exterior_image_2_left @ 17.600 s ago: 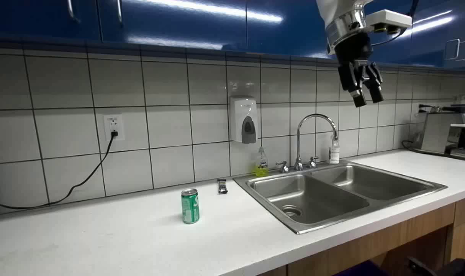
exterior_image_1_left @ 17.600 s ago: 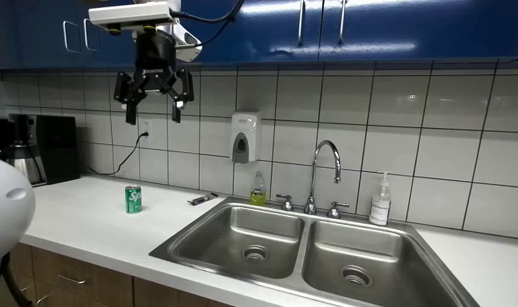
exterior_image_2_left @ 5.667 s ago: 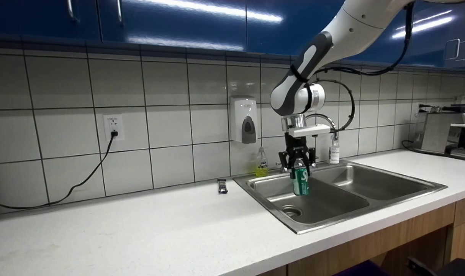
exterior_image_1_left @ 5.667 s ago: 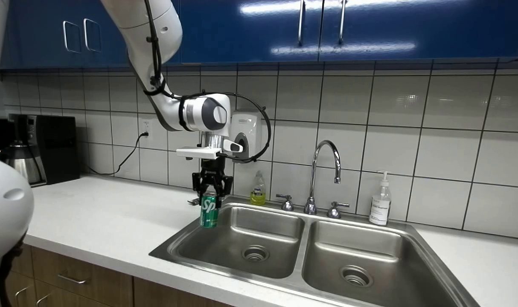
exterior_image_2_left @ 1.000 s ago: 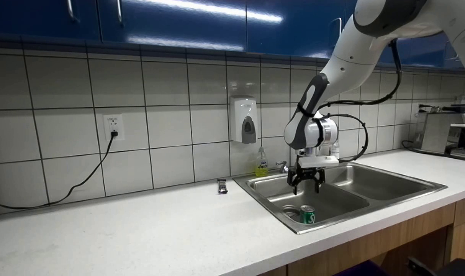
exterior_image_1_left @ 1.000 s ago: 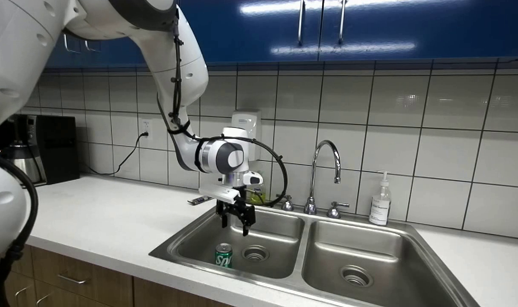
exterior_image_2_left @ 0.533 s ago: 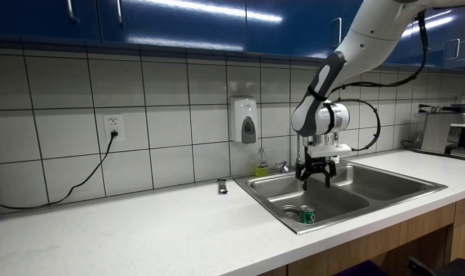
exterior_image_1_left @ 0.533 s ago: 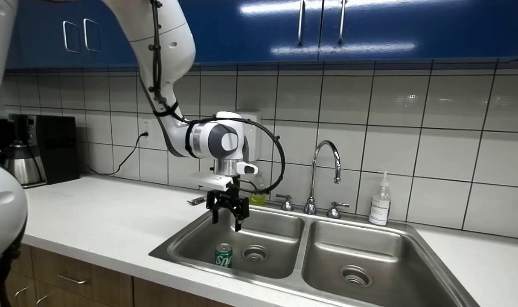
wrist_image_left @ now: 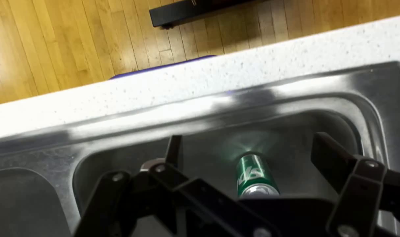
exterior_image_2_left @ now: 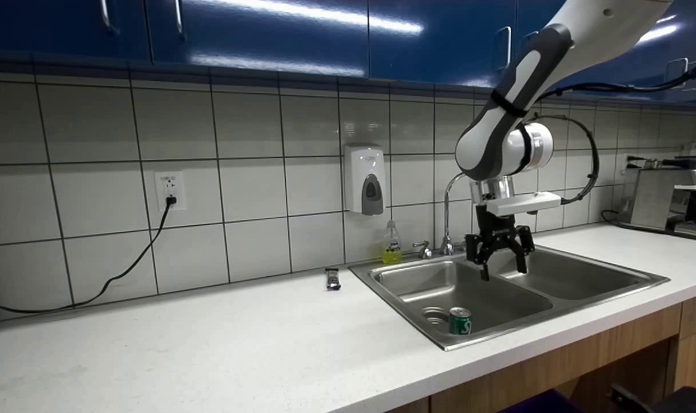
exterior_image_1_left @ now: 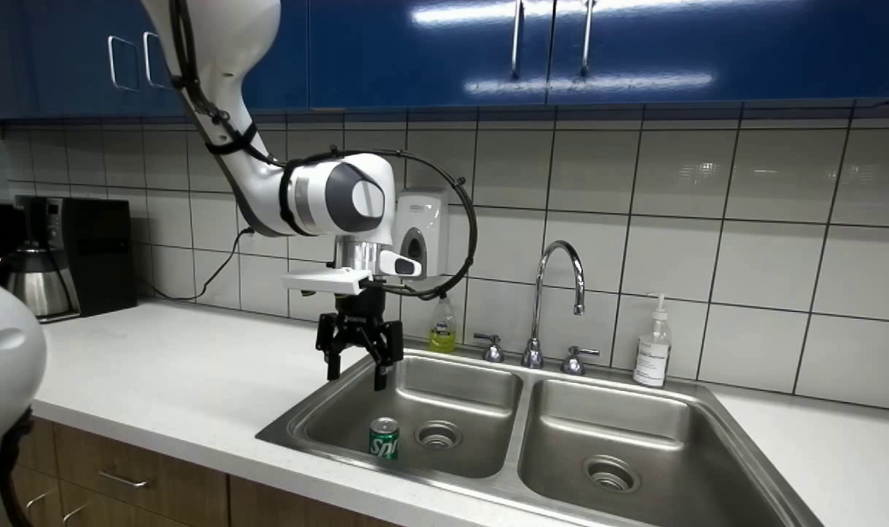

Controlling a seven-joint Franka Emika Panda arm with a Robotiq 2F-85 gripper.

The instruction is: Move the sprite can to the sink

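Note:
The sprite can [exterior_image_1_left: 384, 439], green with a silvery top, stands upright in one basin of the steel sink [exterior_image_1_left: 283, 428], near that basin's drain. The basin's front rim hides its bottom in both exterior views; it also shows there [exterior_image_2_left: 460, 321]. My gripper [exterior_image_1_left: 356, 377] is open and empty above the sink, apart from the can, and also shows in an exterior view [exterior_image_2_left: 503, 272]. In the wrist view the can [wrist_image_left: 254, 171] appears between the spread fingertips [wrist_image_left: 246, 144], well below them. Part of its top is hidden by the gripper's body.
The curved chrome faucet [exterior_image_1_left: 540, 307] rises behind the sink, with a yellow-green soap bottle [exterior_image_1_left: 442, 329] and a white pump bottle [exterior_image_1_left: 651, 351] beside it. A wall dispenser [exterior_image_2_left: 364, 179] hangs above. A small wrapped bar [exterior_image_2_left: 332, 279] lies on the counter [exterior_image_2_left: 210, 350].
The can first stood on the counter, then was held in the gripper over the sink; now it stands in the basin, released. Over the last second the open gripper rose and shifted sideways.

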